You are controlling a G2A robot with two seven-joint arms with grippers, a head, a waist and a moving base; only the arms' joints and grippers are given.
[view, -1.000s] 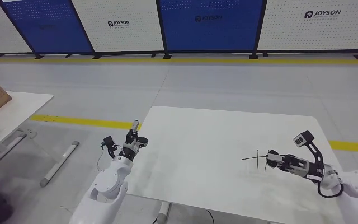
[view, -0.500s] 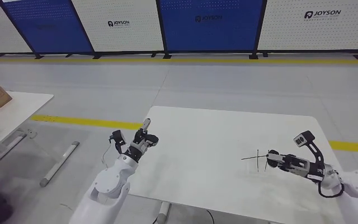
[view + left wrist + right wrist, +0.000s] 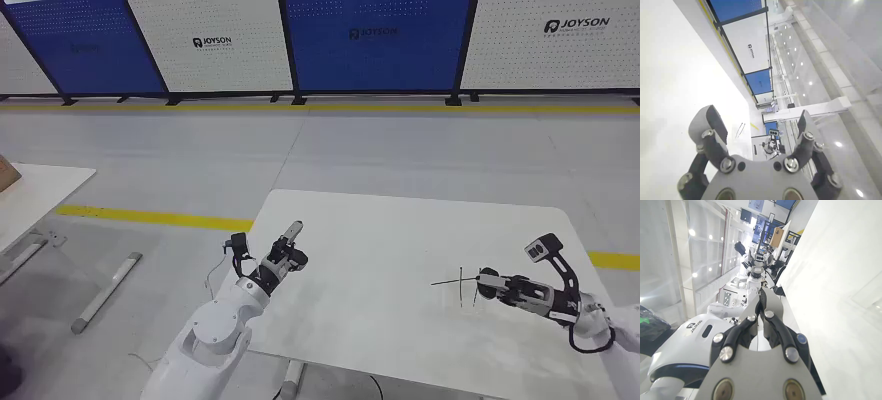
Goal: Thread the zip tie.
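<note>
The left hand point(image 3: 291, 245) hovers over the table's point(image 3: 400, 225) left edge, with its fingers spread wide and nothing between them. Near the table's right edge the right hand point(image 3: 484, 283) has its fingers pressed together, apparently pinching the end of a thin black zip tie point(image 3: 448, 283), which runs from the hand toward the table's middle. Two more zip ties lie on the table well below the first.
</note>
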